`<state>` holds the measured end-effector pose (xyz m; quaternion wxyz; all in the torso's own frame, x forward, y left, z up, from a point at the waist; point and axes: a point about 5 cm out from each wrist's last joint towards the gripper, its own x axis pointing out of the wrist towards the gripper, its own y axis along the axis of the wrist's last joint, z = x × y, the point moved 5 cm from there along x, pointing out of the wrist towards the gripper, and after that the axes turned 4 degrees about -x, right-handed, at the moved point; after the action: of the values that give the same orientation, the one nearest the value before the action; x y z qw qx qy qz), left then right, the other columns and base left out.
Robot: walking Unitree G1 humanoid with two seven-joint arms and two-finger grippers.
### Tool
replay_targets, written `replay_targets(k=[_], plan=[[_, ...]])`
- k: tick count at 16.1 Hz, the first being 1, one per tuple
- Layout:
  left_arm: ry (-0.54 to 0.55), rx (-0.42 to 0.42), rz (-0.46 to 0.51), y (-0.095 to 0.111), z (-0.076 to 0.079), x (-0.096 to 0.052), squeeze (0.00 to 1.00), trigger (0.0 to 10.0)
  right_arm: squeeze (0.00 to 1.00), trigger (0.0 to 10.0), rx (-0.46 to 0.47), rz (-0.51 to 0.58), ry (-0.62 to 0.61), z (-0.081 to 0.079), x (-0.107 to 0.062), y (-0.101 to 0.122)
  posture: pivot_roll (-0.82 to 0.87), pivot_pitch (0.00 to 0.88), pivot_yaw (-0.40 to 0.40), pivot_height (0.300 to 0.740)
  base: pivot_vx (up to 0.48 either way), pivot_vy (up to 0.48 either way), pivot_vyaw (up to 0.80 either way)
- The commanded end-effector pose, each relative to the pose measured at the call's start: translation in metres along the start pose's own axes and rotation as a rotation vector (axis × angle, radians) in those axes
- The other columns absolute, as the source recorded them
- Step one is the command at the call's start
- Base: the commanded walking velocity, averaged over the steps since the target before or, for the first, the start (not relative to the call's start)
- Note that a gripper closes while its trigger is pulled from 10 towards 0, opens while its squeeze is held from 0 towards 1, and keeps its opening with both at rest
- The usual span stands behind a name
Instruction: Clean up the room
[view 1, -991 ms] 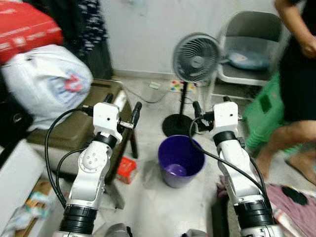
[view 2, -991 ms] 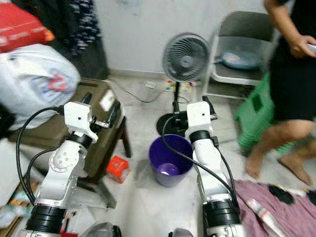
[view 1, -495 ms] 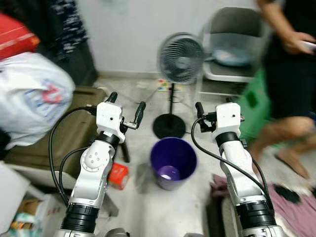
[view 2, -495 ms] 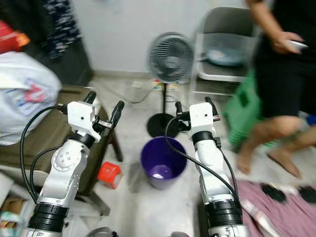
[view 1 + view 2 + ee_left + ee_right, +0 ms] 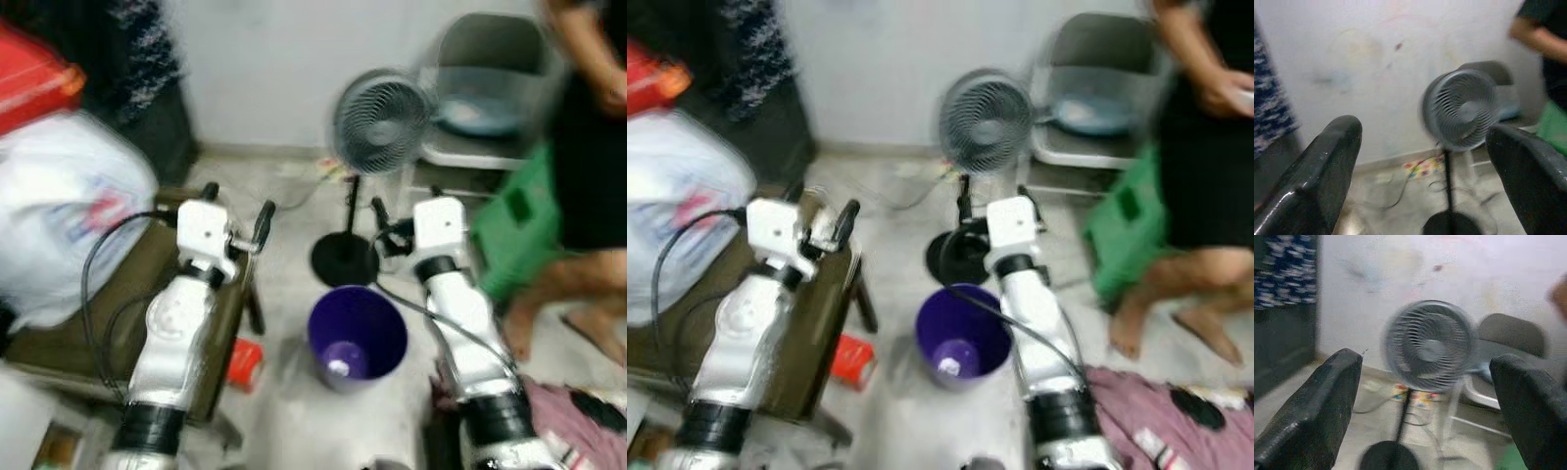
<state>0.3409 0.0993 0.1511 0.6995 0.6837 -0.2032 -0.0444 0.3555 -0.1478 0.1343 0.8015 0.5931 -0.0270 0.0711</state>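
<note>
From the head views (blurred), both arms are raised, holding nothing. The left gripper [image 5: 235, 211] is over the brown table [image 5: 69, 313]; the right gripper [image 5: 402, 220] is above the purple bin [image 5: 358, 338]. Steady first, then pick litter: the red box [image 5: 245, 362] lies beside the bin.

Wrist views: each gripper's fingers spread wide, the fan [image 5: 1462, 110] ahead. Floor room is tight; a person [image 5: 1205, 147] stands right.

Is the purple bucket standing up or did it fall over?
Standing up. The purple bucket sits on the floor with its round opening facing up, so you can see down inside to something pale at its bottom.
</note>
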Motion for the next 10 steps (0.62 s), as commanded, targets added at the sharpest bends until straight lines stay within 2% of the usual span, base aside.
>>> replay_targets(k=[1, 8, 10], plan=[[0.012, 0.027, -0.011, -0.0014, -0.0076, -0.0029, 0.00, 10.0, 0.00, 10.0, 0.022, 0.007, 0.014, -0.0079, 0.0029, 0.0033, -0.05, 0.000, 0.007, 0.740, 0.000, 0.000, 0.00], [0.021, 0.016, -0.011, -0.0028, -0.0076, -0.0031, 0.00, 10.0, 0.00, 10.0, 0.022, 0.000, 0.035, -0.0095, 0.0035, 0.0005, -0.05, 0.000, -0.001, 0.740, 0.000, 0.000, 0.00], [0.022, 0.011, -0.012, -0.0030, -0.0079, -0.0028, 0.00, 10.0, 0.00, 10.0, 0.025, -0.003, 0.034, -0.0096, 0.0039, 0.0000, -0.05, 0.000, -0.001, 0.740, 0.000, 0.000, -0.80]])
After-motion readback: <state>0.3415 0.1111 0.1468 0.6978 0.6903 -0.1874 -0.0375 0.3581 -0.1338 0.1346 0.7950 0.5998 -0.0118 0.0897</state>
